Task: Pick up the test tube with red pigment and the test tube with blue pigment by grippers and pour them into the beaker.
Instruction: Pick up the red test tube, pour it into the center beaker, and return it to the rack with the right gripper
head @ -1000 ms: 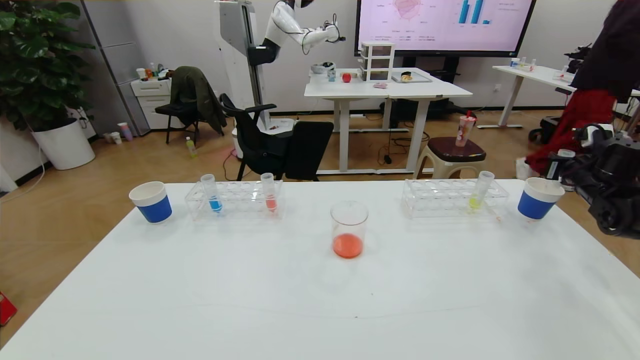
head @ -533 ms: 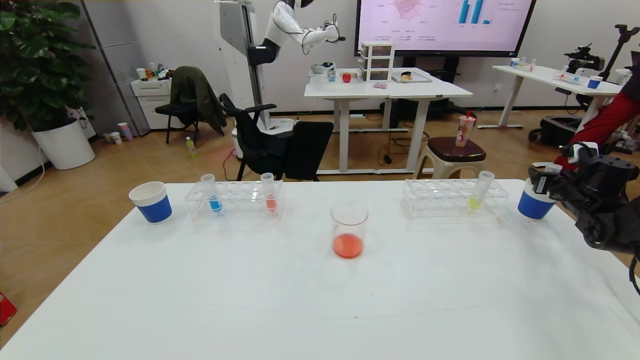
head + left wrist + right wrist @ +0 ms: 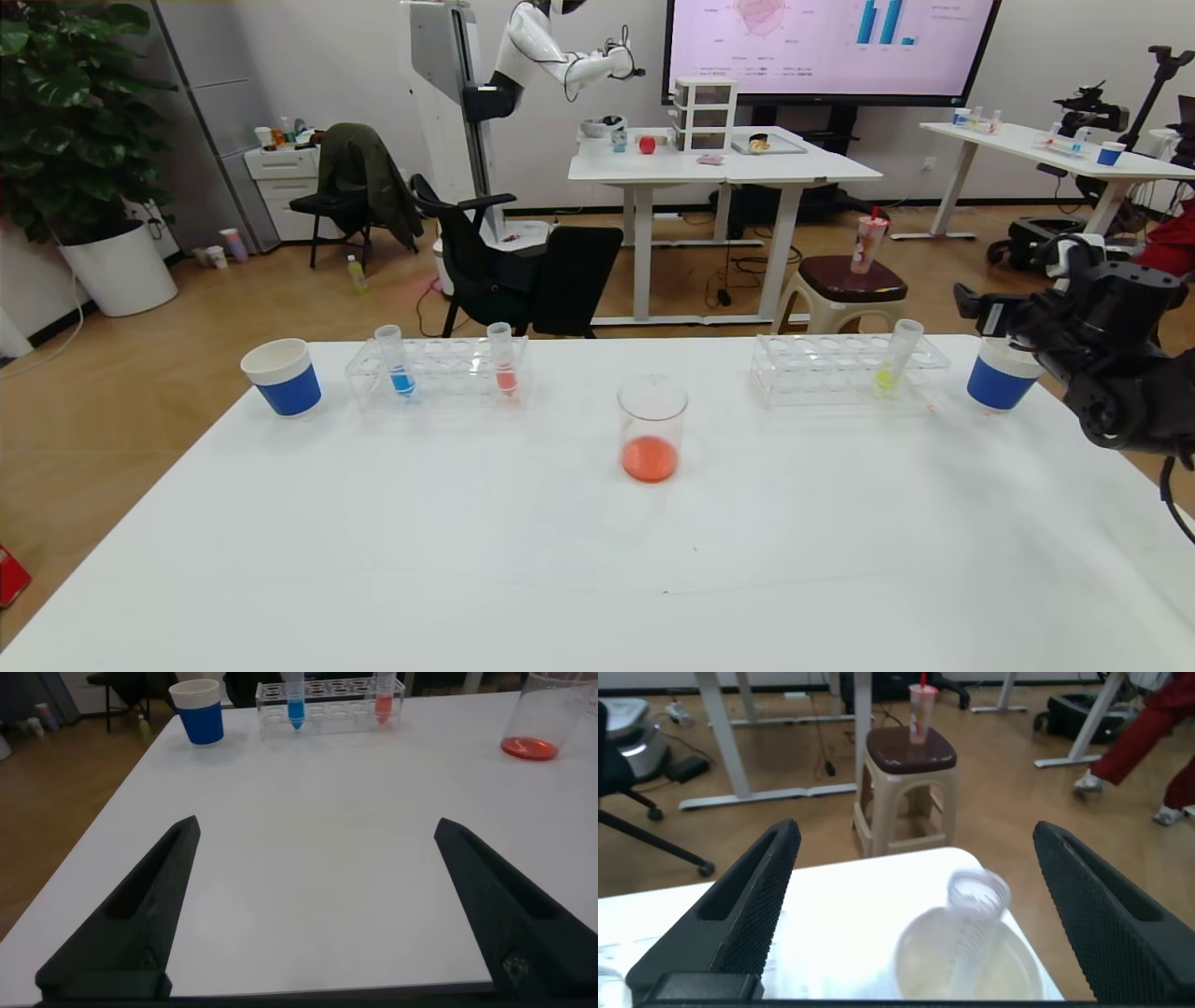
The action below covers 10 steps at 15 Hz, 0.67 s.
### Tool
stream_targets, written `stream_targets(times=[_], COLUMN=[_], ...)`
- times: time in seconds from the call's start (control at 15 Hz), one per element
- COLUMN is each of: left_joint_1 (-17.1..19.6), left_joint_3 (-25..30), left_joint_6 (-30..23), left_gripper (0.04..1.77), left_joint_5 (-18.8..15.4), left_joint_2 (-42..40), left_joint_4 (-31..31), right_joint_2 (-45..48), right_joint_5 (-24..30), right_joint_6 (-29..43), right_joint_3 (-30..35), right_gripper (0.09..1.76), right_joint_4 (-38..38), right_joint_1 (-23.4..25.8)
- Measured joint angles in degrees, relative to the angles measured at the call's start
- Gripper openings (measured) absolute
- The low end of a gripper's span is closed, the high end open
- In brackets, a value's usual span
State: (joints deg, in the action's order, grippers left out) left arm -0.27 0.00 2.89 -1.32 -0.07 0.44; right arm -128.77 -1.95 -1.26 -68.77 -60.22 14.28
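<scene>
The beaker [image 3: 652, 427] stands mid-table with red liquid in its bottom; it also shows in the left wrist view [image 3: 545, 714]. The test tube with blue pigment [image 3: 399, 362] stands in the left rack [image 3: 439, 371] beside a salmon-orange tube [image 3: 504, 362]. No tube holding strong red liquid is in view. An empty clear tube [image 3: 976, 922] leans in the right blue cup [image 3: 999, 378]. My right gripper [image 3: 985, 315] hovers open just above that cup, apart from the tube. My left gripper [image 3: 318, 826] is open and empty over the table's front left.
A second blue cup [image 3: 283, 376] stands at the far left. The right rack [image 3: 840, 369] holds a yellow-green tube [image 3: 893, 359]. A stool [image 3: 845, 285] with a drink stands behind the table. The table edge lies close to the right cup.
My right gripper lowered the empty tube into the right blue cup, let it go and opened, shifting slightly left. A person in red at the right moved away.
</scene>
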Motion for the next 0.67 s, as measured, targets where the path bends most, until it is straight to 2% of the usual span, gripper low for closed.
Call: stream_targets(times=[0.2, 0.4, 0.67], left_joint_1=[0.0, 0.0, 0.0], left_joint_3=[0.0, 0.0, 0.0], left_joint_6=[0.0, 0.0, 0.0], left_gripper=[1.75, 1.75, 1.75], left_joint_5=[0.0, 0.0, 0.0], left_joint_2=[0.0, 0.0, 0.0], left_joint_4=[0.0, 0.0, 0.0], right_joint_2=[6.2, 14.1, 26.4], right_joint_5=[0.0, 0.0, -0.7], right_joint_6=[0.3, 0.4, 0.2], right_joint_3=[3.5, 9.9, 16.7], right_gripper=[1.74, 1.74, 1.74], right_joint_4=[0.3, 0.3, 0.8], right_joint_1=[-6.9, -14.0, -16.6])
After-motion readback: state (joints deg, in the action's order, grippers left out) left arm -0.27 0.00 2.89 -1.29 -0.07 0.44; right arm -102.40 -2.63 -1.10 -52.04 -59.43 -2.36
